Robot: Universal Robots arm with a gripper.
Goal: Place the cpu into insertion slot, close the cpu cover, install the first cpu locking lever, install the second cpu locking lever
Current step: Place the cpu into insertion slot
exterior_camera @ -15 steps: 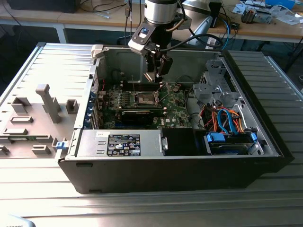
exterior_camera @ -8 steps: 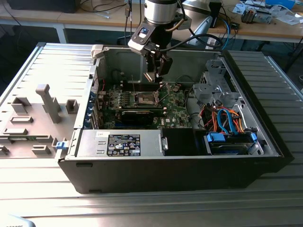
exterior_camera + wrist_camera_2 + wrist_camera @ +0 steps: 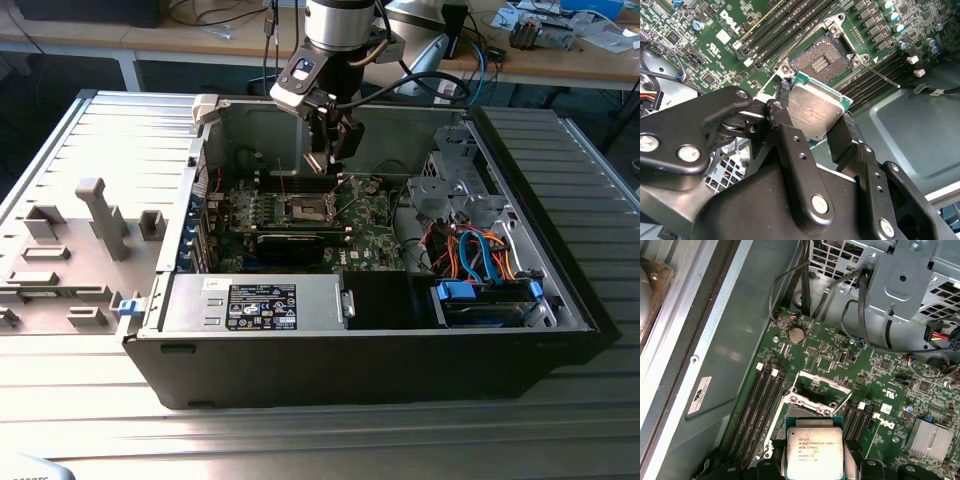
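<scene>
Over the green board [image 3: 715, 35], inside the open PC case [image 3: 400, 370]: got the gripper [image 3: 333, 155] pinching the chip [image 3: 812, 111] by two opposite edges, metal top up, about level. Socket [image 3: 821, 62] below it, slightly toward the exterior view's left, no contact. Bare socket, cover [image 3: 826, 382] flipped up out of the way. Looks twisted relative to it, hard to say exactly. Snug spot, memory slots [image 3: 760, 405] flanking both sides, so not much slop.

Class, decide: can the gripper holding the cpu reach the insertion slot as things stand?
Probably yes: the gripper holds the cpu near the insertion slot, whose dark centre lies uncovered, with the cpu cover apparently raised clear.
</scene>
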